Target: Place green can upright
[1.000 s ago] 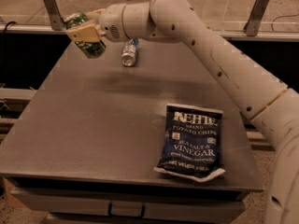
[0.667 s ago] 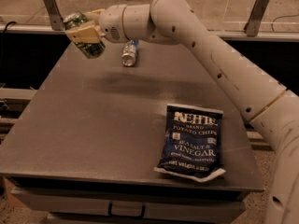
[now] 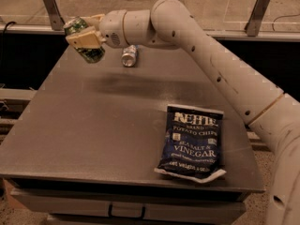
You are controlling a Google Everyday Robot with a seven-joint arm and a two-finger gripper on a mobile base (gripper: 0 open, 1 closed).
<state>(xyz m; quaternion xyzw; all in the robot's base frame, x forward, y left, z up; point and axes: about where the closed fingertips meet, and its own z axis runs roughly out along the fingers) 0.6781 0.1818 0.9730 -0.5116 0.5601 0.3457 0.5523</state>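
Note:
The green can (image 3: 92, 54) has a green and white pattern and a silver top rim. My gripper (image 3: 85, 38) is shut on it and holds it above the far left part of the table (image 3: 103, 121). The can is tilted, its top leaning to the upper left, and it does not touch the tabletop. My cream fingers (image 3: 84, 40) cover the can's middle. My arm reaches in from the right.
A silver-and-blue can (image 3: 129, 56) lies on its side at the far middle of the table. A dark blue bag of Kettle sea salt and vinegar chips (image 3: 193, 142) lies flat at the front right. A drawer handle (image 3: 125, 212) shows below the front edge.
My arm and the green can have moved slightly lower; my gripper holds the green can in about the same tilt.

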